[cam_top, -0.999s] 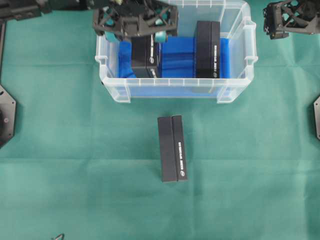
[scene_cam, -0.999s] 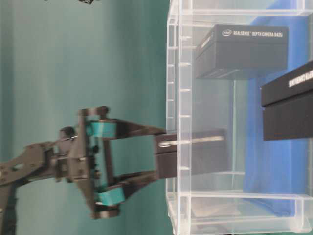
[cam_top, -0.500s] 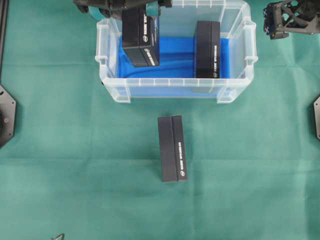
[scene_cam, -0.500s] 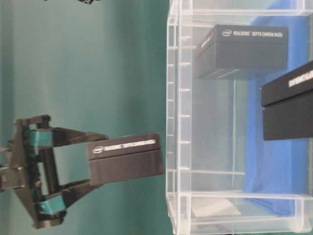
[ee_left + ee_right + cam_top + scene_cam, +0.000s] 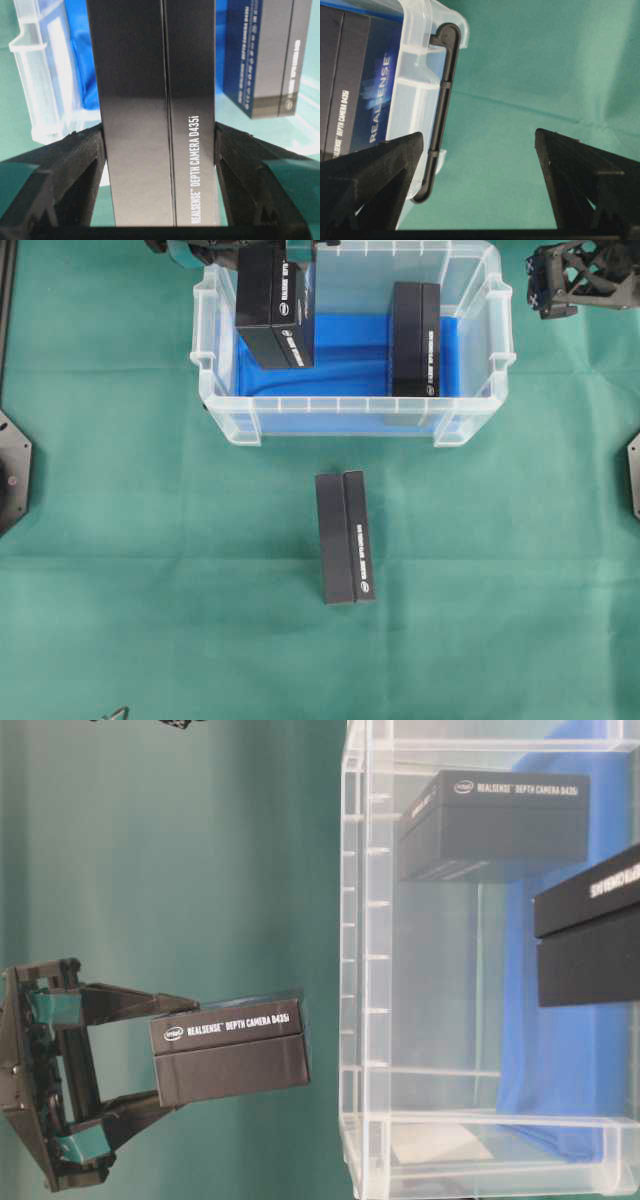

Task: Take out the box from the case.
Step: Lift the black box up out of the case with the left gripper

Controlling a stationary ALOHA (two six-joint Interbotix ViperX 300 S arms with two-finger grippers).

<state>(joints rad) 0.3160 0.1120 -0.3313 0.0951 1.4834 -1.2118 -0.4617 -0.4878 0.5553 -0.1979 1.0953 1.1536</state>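
Observation:
My left gripper (image 5: 262,254) is shut on a black box (image 5: 273,305), which hangs over the back left of the case (image 5: 350,406). The case is a clear plastic tub with a blue lining (image 5: 355,350). In the table-level view the held box (image 5: 230,1050) is outside the case's rim (image 5: 352,970), apart from it. The left wrist view shows both fingers (image 5: 75,165) pressed on the box's (image 5: 155,100) long sides. A second black box (image 5: 415,338) stands inside the case on the right. My right gripper (image 5: 479,145) is open over green cloth beside the case's corner (image 5: 415,80).
Another black box (image 5: 345,537) lies on the green cloth in front of the case. The right arm (image 5: 585,275) sits at the back right, outside the tub. A black handle clip (image 5: 445,90) runs along the case's end rim.
The left gripper has risen with the black box, from the case's blue bottom to above the rim. The right arm and the other boxes have stayed put.

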